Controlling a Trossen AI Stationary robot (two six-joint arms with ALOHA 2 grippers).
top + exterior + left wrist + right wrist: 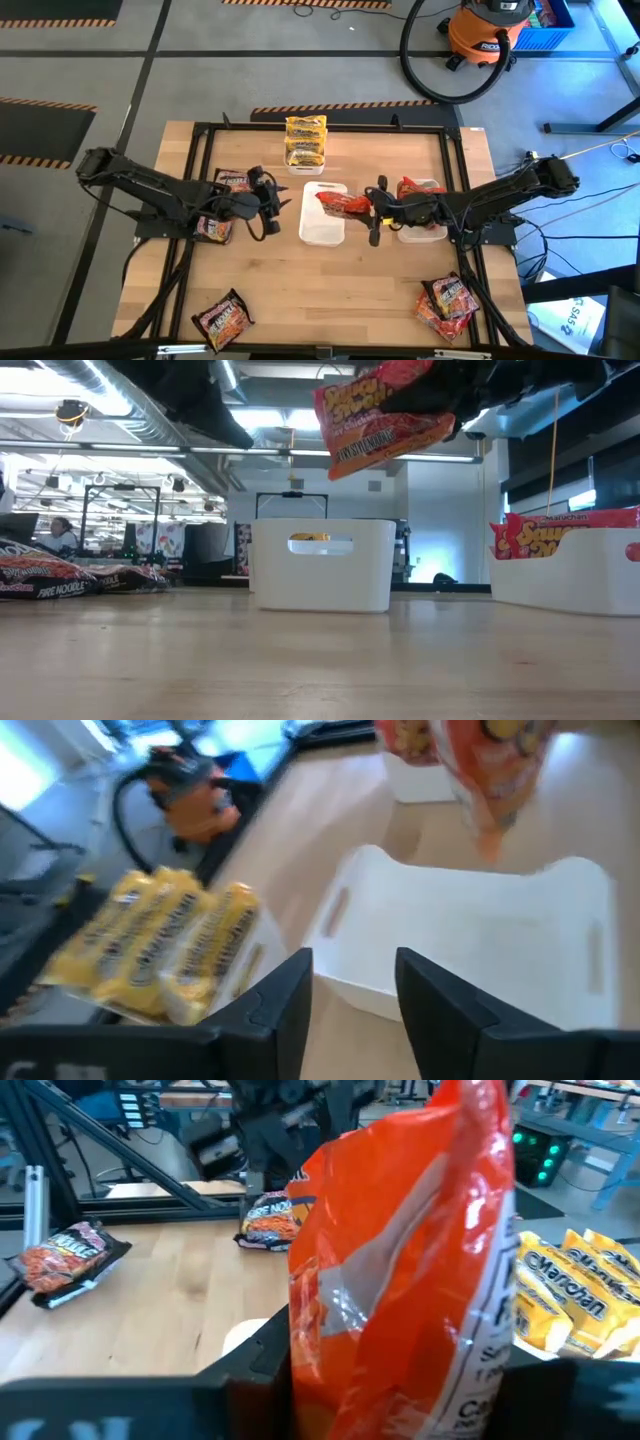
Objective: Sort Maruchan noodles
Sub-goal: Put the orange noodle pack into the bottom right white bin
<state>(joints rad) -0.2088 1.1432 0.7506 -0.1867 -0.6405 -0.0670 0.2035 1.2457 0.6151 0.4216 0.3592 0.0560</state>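
One red packet (pixel 343 204) hangs clenched in the right hand (pixel 376 210) over the middle tray (pixel 322 232); left hand (pixel 268 204) released and empty — dark packets (pixel 224 320) remain unsorted.

Bright, even light falls from ceiling tubes (pixel 250 418) overhead, leaving only soft shadows on the bench (pixel 330 290). The left wrist view is smeared with motion blur, its yellow packets (pixel 160 945) fuzzy. Up close, the orange packet (pixel 420 1270) shows glare along its creases.
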